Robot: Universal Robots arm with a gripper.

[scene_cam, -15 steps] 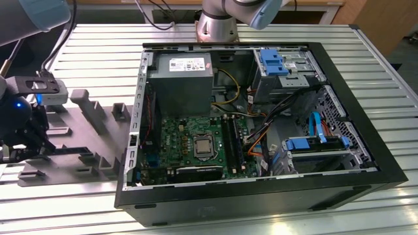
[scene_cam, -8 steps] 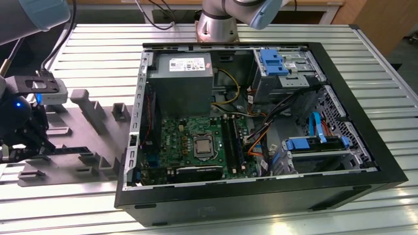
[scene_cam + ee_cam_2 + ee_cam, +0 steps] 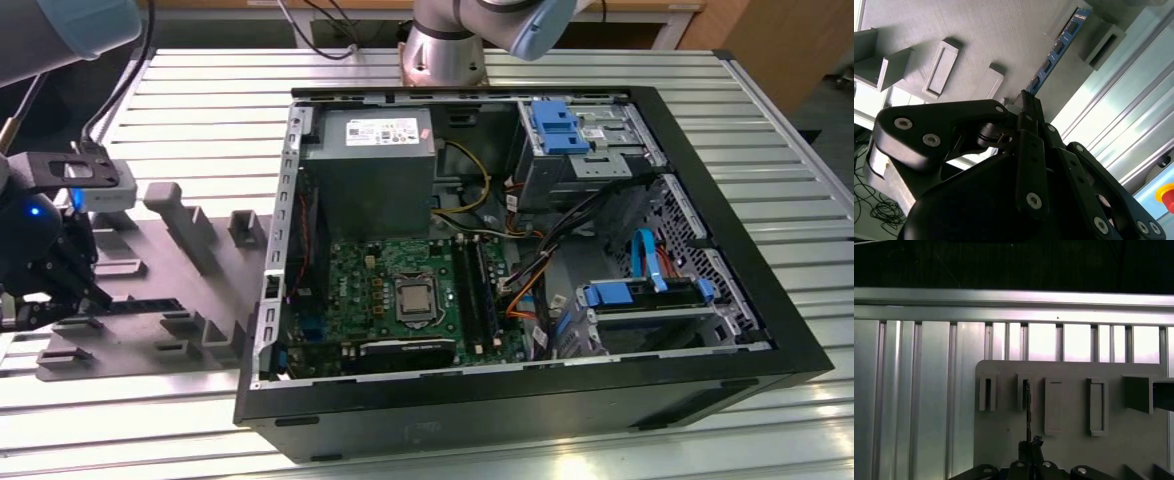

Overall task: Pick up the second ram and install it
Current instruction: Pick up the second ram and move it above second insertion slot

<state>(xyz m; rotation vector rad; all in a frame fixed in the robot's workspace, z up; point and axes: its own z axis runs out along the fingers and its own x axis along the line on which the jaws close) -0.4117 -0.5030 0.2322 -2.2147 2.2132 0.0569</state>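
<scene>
The second ram is a long dark stick with small chips, standing on edge over the grey moulded tray at the exterior view's left. In the first wrist view the ram shows edge-on as a thin dark line reaching a raised tray block. My gripper is shut on the near end of the stick, its black fingers pressed together around it. In the exterior view the gripper hangs low over the tray, with the ram running out from it. The green board's long black slots lie inside the open computer case.
The open black computer case lies on the slatted metal table, at the exterior view's right of the tray. It holds a grey power supply, blue drive brackets and loose cables. Raised blocks stand on the tray.
</scene>
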